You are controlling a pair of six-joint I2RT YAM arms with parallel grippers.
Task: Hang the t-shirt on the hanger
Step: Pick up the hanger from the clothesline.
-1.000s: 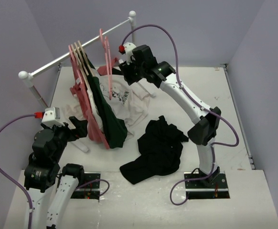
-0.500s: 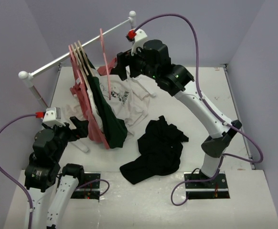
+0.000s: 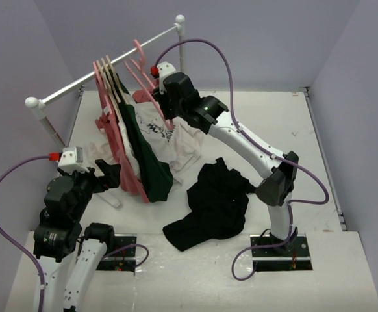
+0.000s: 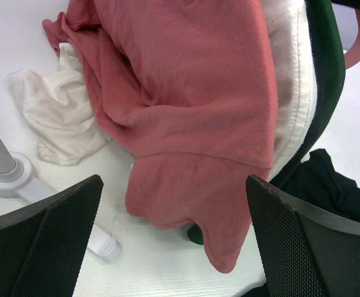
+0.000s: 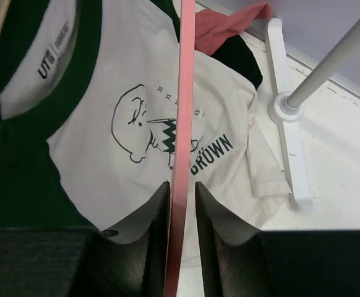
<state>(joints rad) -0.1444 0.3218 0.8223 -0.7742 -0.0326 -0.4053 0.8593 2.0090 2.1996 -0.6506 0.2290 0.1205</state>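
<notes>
pale lilac walls (image 3: 273, 39) enclose a white table (image 3: 319, 143).

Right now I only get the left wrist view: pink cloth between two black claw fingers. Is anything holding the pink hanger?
Observer: Not yet, the right claw is still closing on the pink hanger, seen edge-on between its fingers.
Operator: Is that black corner the t-shirt?
Observer: Probably; the top view shows the whole t-shirt heaped on the table, neither claw touching it.
Operator: Is the hanger off the rail?
Observer: Cannot tell; it is tilted, its hook right by the rail.
</notes>
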